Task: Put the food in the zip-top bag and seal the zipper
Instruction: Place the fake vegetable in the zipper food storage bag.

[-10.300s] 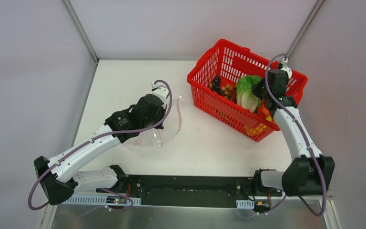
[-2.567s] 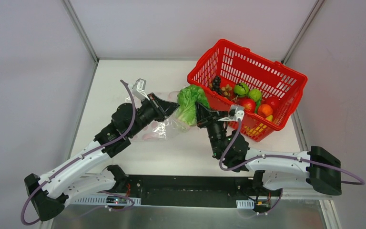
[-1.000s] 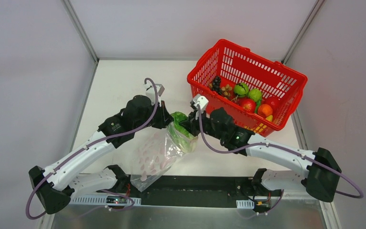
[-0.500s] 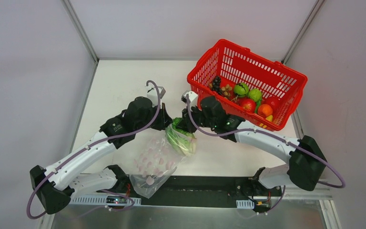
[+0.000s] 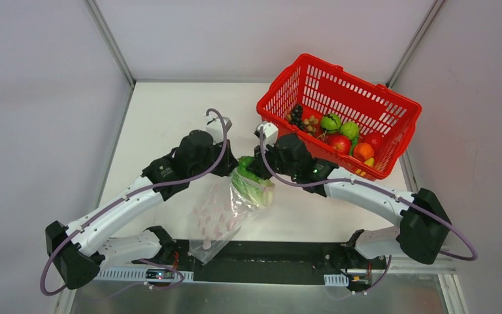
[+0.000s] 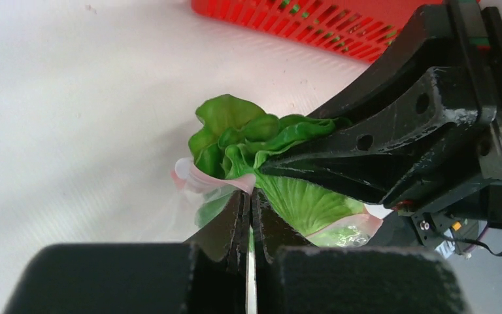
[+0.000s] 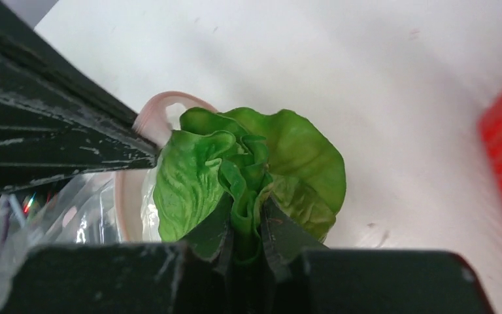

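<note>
Nearest us the bag (image 5: 217, 219) hangs slack, its closed end drooping toward the near edge of the table (image 5: 170, 111). We judge the step in hand to be feeding the first piece of food through the mouth. To do it well, we want the left gripper (image 6: 250, 196) to hold its lip high and steady, so that the free lip sags away and the mouth forms a loop rather than a slit. The lettuce (image 7: 248, 163) should then go straight down until its frilly top is below the zipper (image 7: 129, 190), and only then be let go, without dragging the plastic down with it. The left jaws are pressed fully together on the thin film of the rim, right by the pink strip. The right gripper (image 7: 245, 219) is closed to a narrow gap on a fold of leaf. The lettuce sits just beyond the left fingertips, in the ring of the mouth. Its lower part shows through the clear plastic and its top stands above the rim. Farther off, at the far right corner, the basket (image 5: 359, 91) holds the remaining fruit (image 5: 350, 129), close beside the right gripper.
</note>
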`<move>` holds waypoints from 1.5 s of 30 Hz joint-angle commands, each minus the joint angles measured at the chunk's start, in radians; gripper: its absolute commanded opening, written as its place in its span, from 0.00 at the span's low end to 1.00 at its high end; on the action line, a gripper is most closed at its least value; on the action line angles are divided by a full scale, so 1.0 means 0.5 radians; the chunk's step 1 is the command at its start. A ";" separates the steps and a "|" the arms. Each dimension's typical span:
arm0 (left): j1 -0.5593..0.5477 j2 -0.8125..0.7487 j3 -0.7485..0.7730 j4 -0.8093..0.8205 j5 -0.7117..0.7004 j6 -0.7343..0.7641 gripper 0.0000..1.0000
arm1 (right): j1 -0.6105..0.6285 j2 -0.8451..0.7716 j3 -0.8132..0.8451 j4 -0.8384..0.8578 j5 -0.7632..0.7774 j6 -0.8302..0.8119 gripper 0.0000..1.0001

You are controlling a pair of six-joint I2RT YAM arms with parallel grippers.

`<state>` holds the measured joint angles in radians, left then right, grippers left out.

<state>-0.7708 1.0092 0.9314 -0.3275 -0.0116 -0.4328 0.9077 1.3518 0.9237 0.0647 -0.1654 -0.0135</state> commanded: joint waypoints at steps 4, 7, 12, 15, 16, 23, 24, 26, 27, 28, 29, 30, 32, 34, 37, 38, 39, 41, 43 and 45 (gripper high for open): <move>0.018 0.132 0.222 0.295 0.004 0.226 0.00 | 0.001 -0.390 -0.137 0.365 0.391 0.098 0.01; 0.018 0.141 0.113 0.512 0.020 0.282 0.00 | -0.003 -0.360 -0.085 0.188 0.012 0.045 0.05; 0.017 0.115 -0.181 1.005 0.095 0.347 0.00 | -0.004 -0.107 -0.070 0.040 0.034 0.069 0.20; 0.017 0.074 -0.266 1.108 0.155 0.347 0.00 | -0.005 -0.025 -0.004 -0.029 0.149 0.127 0.28; 0.017 0.056 -0.290 1.128 0.183 0.351 0.00 | -0.005 -0.018 0.015 -0.039 0.160 0.135 0.32; 0.017 -0.139 -0.464 1.219 0.257 0.467 0.00 | -0.012 -0.112 0.040 -0.043 0.159 0.232 0.73; 0.017 -0.162 -0.503 1.221 0.271 0.490 0.00 | -0.014 -0.137 0.030 -0.043 0.170 0.257 0.78; 0.017 -0.216 -0.566 1.227 0.287 0.520 0.00 | -0.017 -0.197 0.000 -0.039 0.204 0.300 0.82; 0.017 -0.246 -0.603 1.234 0.277 0.520 0.00 | -0.017 -0.245 -0.036 -0.021 0.219 0.323 0.83; 0.017 -0.276 -0.638 1.245 0.251 0.514 0.00 | -0.019 -0.294 -0.074 0.018 0.237 0.348 0.84; 0.017 -0.296 -0.667 1.254 0.205 0.508 0.00 | -0.024 -0.349 -0.108 0.039 0.256 0.374 0.85; 0.019 -0.314 -0.687 1.255 0.183 0.509 0.00 | -0.030 -0.397 -0.139 0.053 0.262 0.405 0.87; 0.017 -0.334 -0.710 1.239 0.147 0.517 0.00 | -0.034 -0.472 -0.198 0.092 0.259 0.451 0.87; 0.017 -0.345 -0.715 1.206 0.119 0.515 0.00 | -0.034 -0.541 -0.299 0.178 0.282 0.524 0.86; 0.017 -0.376 -0.709 1.165 0.122 0.497 0.00 | -0.034 -0.725 -0.545 0.275 0.423 0.701 0.81; 0.017 -0.386 -0.709 1.149 0.122 0.492 0.00 | -0.033 -0.785 -0.633 0.316 0.452 0.752 0.77; 0.017 -0.400 -0.709 1.121 0.120 0.490 0.00 | -0.033 -0.827 -0.705 0.328 0.485 0.798 0.75; 0.017 -0.421 -0.714 1.062 0.106 0.471 0.00 | -0.033 -0.886 -0.815 0.302 0.552 0.890 0.73; 0.017 -0.439 -0.726 1.021 0.098 0.448 0.00 | -0.033 -0.921 -0.912 0.302 0.559 0.966 0.73; 0.018 -0.458 -0.728 0.971 0.069 0.420 0.00 | -0.035 -0.915 -1.005 0.345 0.600 1.074 0.65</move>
<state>-0.7704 0.8139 0.5655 0.1680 0.0570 -0.1970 0.8932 0.9150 0.4789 0.1711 0.0692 0.3912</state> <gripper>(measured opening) 0.009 0.706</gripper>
